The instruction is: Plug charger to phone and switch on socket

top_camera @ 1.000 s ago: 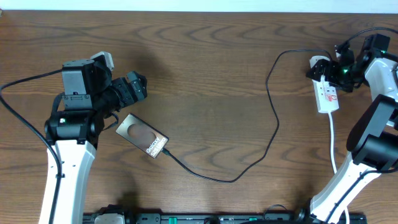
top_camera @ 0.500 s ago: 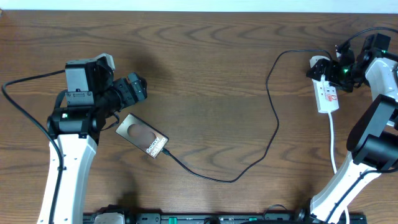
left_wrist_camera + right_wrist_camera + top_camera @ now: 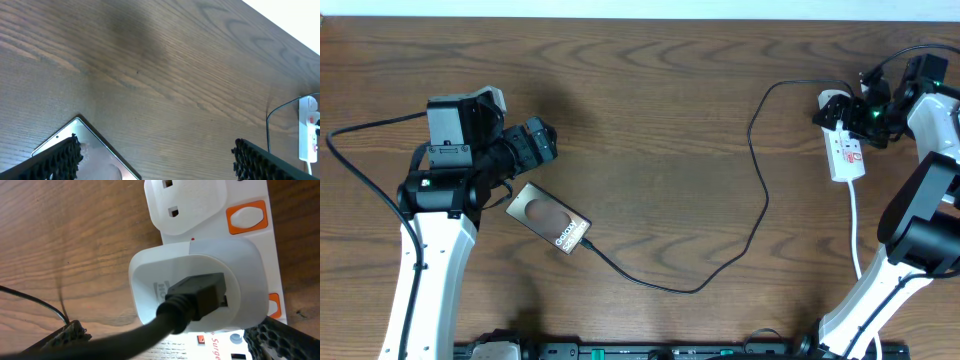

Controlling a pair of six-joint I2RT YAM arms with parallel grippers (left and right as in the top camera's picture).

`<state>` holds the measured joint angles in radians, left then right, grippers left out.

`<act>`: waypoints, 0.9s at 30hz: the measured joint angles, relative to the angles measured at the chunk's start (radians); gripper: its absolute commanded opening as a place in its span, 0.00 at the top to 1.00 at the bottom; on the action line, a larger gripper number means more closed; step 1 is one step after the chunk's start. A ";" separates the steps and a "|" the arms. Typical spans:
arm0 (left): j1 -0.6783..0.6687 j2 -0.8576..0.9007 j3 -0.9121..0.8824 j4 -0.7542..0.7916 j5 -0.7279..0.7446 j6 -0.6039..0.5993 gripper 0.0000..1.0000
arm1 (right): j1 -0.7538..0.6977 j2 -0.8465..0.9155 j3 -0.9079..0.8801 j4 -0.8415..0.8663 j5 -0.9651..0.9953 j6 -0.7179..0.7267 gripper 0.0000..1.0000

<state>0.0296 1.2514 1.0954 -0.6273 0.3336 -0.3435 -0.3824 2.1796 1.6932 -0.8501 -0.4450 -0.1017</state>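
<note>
The phone (image 3: 548, 218) lies flat at the left, tan screen up. Its corner shows in the left wrist view (image 3: 97, 152). The charger, a thin black cable (image 3: 760, 215), runs from the phone's lower right end in a loop up to a white adapter (image 3: 833, 101) in the socket (image 3: 847, 155). My left gripper (image 3: 542, 138) is open and empty high above the table, behind the phone (image 3: 160, 165). My right gripper (image 3: 852, 112) is open at the adapter (image 3: 200, 287), its fingers (image 3: 175, 342) on either side. Orange switches (image 3: 245, 217) show on the socket.
The socket's white cord (image 3: 855, 230) runs down toward the right arm's base. The socket also shows far right in the left wrist view (image 3: 307, 130). The robots' thick black cables hang at both outer sides. The table's back edge is close behind the socket.
The left arm has shifted slightly to the right. The phone, cable, socket and right gripper have not visibly moved.
</note>
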 measured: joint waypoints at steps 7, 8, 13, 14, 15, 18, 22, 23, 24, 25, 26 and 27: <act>0.000 0.000 0.000 -0.004 0.000 -0.001 0.05 | -0.001 -0.008 -0.022 0.025 -0.001 0.004 0.01; 0.000 0.000 0.000 -0.004 0.000 -0.002 0.05 | -0.001 -0.008 -0.022 0.026 -0.002 0.004 0.01; 0.000 0.000 0.000 -0.004 0.000 -0.004 0.05 | -0.002 -0.008 -0.022 0.025 -0.003 0.004 0.01; 0.000 0.000 0.000 -0.004 0.000 -0.004 0.05 | -0.002 -0.008 -0.022 0.025 -0.004 0.004 0.01; 0.000 0.000 0.000 -0.004 0.000 -0.004 0.05 | -0.002 -0.008 -0.022 0.024 -0.004 0.004 0.01; 0.000 0.000 0.000 -0.006 0.000 -0.005 0.05 | -0.003 -0.010 -0.028 0.031 -0.006 0.003 0.01; 0.000 0.000 0.000 -0.013 0.000 -0.008 0.05 | -0.003 -0.022 -0.056 0.062 -0.007 0.006 0.01; 0.000 0.000 0.000 -0.013 0.000 -0.011 0.05 | -0.003 -0.026 -0.063 0.071 -0.007 0.007 0.01; 0.000 0.000 0.000 -0.013 0.000 -0.012 0.05 | -0.003 -0.030 -0.072 0.082 -0.006 0.010 0.01; 0.000 0.000 0.000 -0.013 0.000 -0.015 0.05 | -0.003 -0.035 -0.081 0.090 -0.007 0.011 0.01; 0.000 0.000 0.000 -0.013 0.000 -0.017 0.05 | -0.003 -0.037 -0.086 0.096 -0.007 0.012 0.01; 0.000 0.000 0.000 -0.013 0.000 -0.019 0.05 | -0.003 -0.039 -0.091 0.101 -0.007 0.014 0.01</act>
<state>0.0296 1.2514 1.0954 -0.6403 0.3340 -0.3626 -0.3851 2.1407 1.6024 -0.7486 -0.4519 -0.0879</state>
